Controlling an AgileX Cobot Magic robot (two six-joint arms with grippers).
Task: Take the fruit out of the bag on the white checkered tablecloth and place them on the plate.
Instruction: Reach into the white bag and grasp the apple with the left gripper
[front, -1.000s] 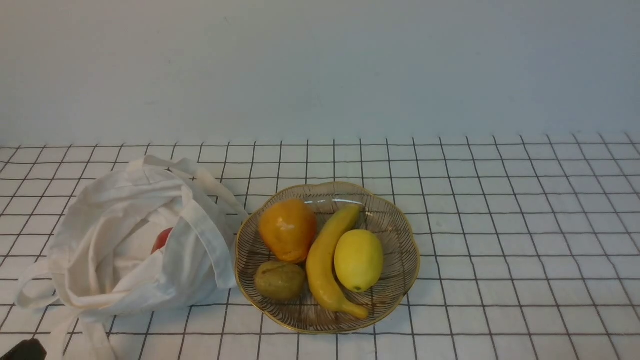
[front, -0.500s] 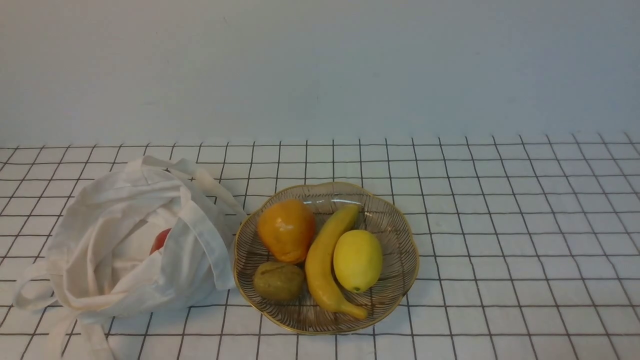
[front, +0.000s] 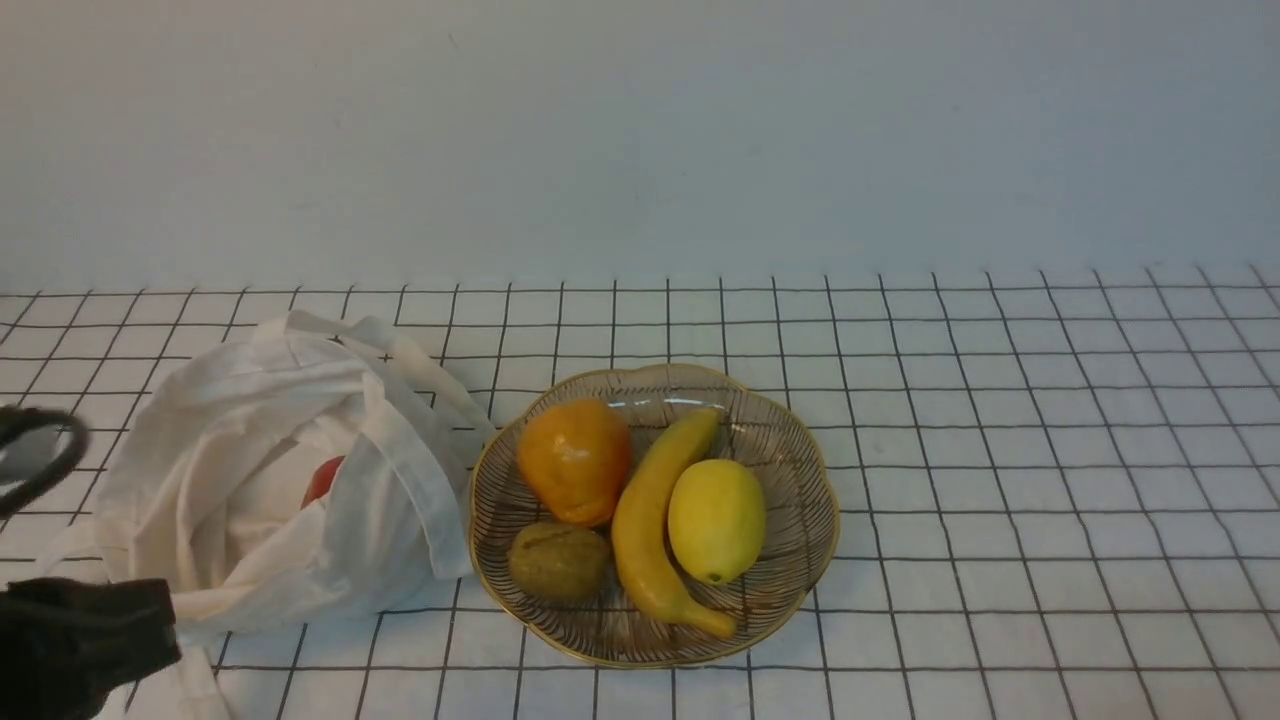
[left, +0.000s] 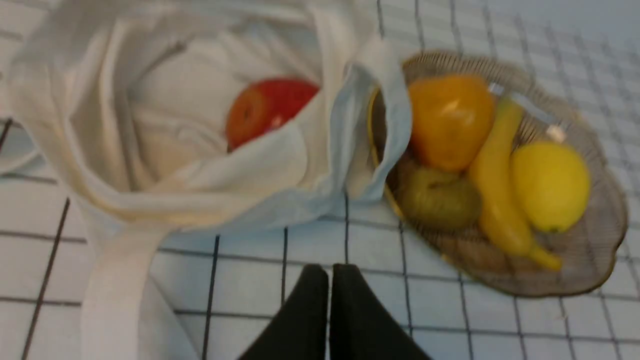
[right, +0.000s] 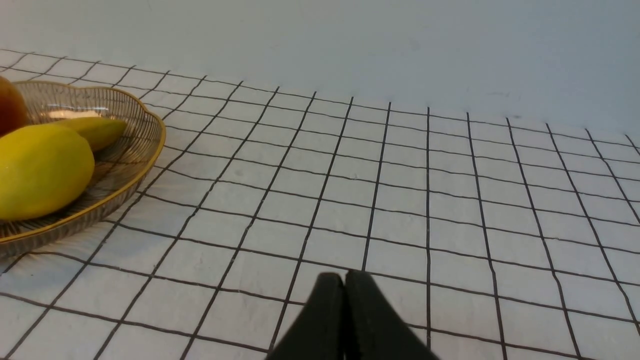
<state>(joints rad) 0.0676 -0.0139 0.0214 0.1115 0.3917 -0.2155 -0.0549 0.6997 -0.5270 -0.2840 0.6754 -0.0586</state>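
**Apple in the bag, both grippers pinched shut and empty**

Apple (front: 322, 480) reads as only a red sliver in your front view, tucked in the bag (front: 230, 430) behind a cloth fold. Your left wrist view shows much more of it: red with a yellowish patch, lying in the bag's open mouth.

The bag sits at the left on the white checkered tablecloth (front: 1000, 450), with the plate (front: 790, 450) just to its right. A bag strap (left: 372, 115) hangs against the plate's left rim and hides part of it in the left wrist view. On the plate you have an orange pear-shaped fruit (front: 575, 460), a banana (front: 645, 520), a lemon (front: 716, 520) and a greenish-brown fruit (front: 558, 560).

Left gripper (left: 329, 270): fingers pressed together, holding nothing, over the cloth on the near side of the bag and apart from it. The bag's near wall stands between it and the apple. Your front view gives only the left arm (front: 80, 640) as dark bulk in the near-left corner, plus a black cable loop (front: 40, 455).

Right gripper (right: 344, 277): fingers together, empty, over bare cloth right of the plate. Only its own wrist view shows it.
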